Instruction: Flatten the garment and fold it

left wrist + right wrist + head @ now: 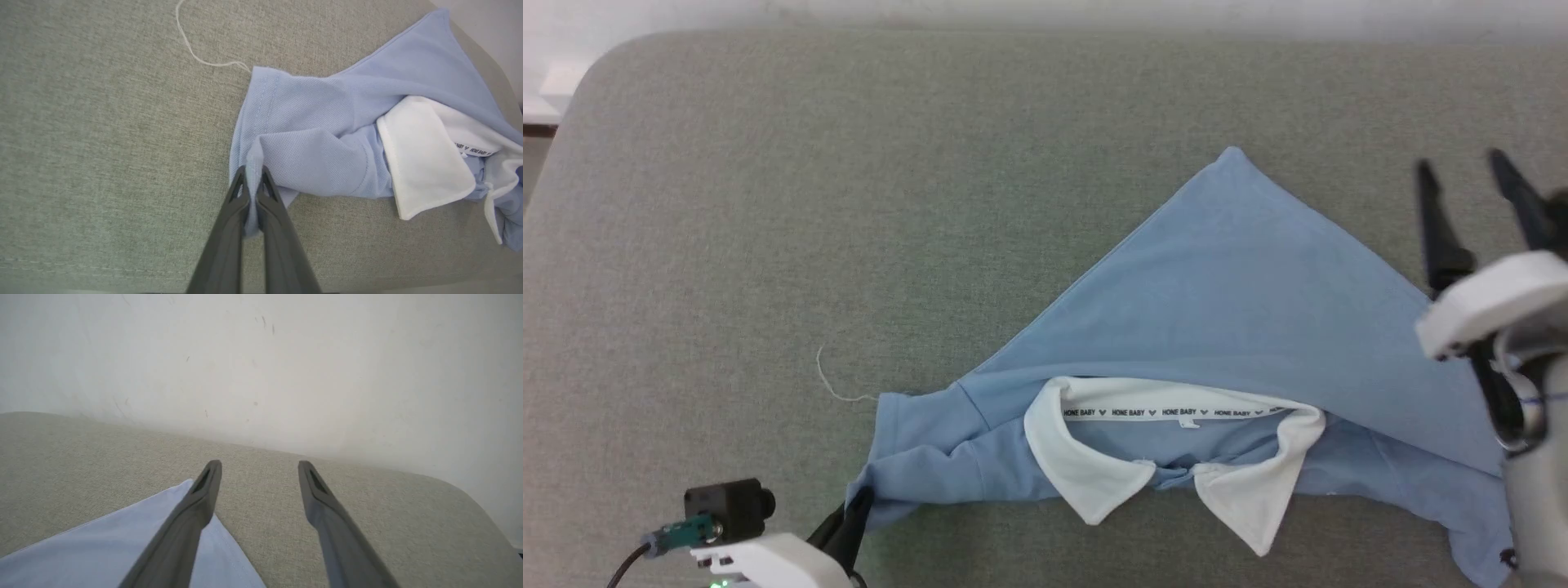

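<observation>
The light blue polo shirt [1241, 310] is draped in a triangle on the grey cushion [768, 204]. Its sleeve [286, 106] is pinched by the left gripper [253, 171]; the right gripper [259, 465] is spread, empty. Flattening is judged underway: a hem grasp is needed next.

I read "HONE BABY", repeated, on the neck tape [1176, 412] of the shirt [1241, 302]. My left wrist view shows it too.
</observation>
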Controlling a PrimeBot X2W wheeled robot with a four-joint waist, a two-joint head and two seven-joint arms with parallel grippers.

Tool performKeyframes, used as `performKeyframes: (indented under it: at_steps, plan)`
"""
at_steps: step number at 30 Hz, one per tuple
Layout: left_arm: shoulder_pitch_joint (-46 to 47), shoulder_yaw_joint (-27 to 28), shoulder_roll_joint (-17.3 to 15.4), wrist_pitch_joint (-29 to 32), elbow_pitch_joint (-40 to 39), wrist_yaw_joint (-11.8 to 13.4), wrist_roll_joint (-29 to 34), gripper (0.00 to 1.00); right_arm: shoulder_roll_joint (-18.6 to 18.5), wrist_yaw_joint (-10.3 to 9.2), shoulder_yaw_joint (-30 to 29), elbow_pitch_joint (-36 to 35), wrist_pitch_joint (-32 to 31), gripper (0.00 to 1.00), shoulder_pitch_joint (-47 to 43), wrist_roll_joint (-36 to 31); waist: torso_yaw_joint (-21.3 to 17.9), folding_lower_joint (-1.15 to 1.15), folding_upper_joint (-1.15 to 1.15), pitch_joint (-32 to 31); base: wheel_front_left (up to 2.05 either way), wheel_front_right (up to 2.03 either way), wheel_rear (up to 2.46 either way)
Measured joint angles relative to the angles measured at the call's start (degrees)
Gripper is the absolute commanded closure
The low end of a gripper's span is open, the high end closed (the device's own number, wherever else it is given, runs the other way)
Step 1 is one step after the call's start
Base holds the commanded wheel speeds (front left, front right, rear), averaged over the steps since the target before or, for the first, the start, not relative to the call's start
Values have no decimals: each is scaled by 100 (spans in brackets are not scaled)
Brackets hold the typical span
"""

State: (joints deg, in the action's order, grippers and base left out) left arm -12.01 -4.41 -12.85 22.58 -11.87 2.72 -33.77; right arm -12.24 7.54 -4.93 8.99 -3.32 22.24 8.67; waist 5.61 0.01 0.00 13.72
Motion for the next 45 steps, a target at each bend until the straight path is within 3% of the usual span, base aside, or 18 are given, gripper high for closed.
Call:
performKeyframes:
  at_steps: [6, 12, 21, 30, 31, 32, 33, 34, 37, 45]
  plan:
    - [169, -70, 12, -51, 38, -14, 0, 100, -503, 1, 1567, 1112, -372, 0, 1031, 468, 148, 0, 0, 213, 0, 0, 0]
    - [431, -201, 91, -130, 163, -75, 0, 100, -738, 1, 2414, 2094, -1238, 0, 2129, 773, 390, 0, 0, 463, 0, 0, 0]
    - [577, -367, 243, -297, 424, -171, -37, 100, -779, 0, 2729, 3115, -2827, 0, 3192, 894, 803, 0, 0, 836, 0, 0, 0]
    - [758, -478, 339, -430, 592, -269, -54, 100, -710, 1, 2428, 3566, -3835, 0, 3732, 708, 1056, -1, 0, 1148, 0, 0, 0]
    - [763, -483, 341, -441, 598, -272, -56, 100, -697, 1, 2375, 3582, -3908, 34, 3765, 658, 1069, 0, 0, 1166, 0, 0, 0]
    - [768, -488, 343, -446, 605, -275, -58, 100, -683, 1, 2332, 3587, -3950, 60, 3772, 602, 1078, 0, 0, 1175, 0, 0, 0]
    - [773, -490, 343, -447, 616, -275, -58, 100, -659, 2, 2276, 3594, -3954, 83, 3769, 547, 1081, 0, 0, 1170, 0, 0, 0]
    - [776, -493, 343, -452, 630, -275, -58, 100, -633, 5, 2218, 3597, -3960, 100, 3756, 492, 1081, 0, 0, 1157, 0, 0, 0]
    - [773, -489, 337, -450, 675, -274, -59, 100, -587, 7, 2034, 3561, -3773, 100, 3584, 367, 1059, 0, 0, 1075, 0, 0, 0]
    - [648, -378, 215, -446, 625, -197, -59, 100, -345, 7, 1214, 2778, -2024, 100, 2338, 420, 902, -1, 0, 692, 0, 0, 0]
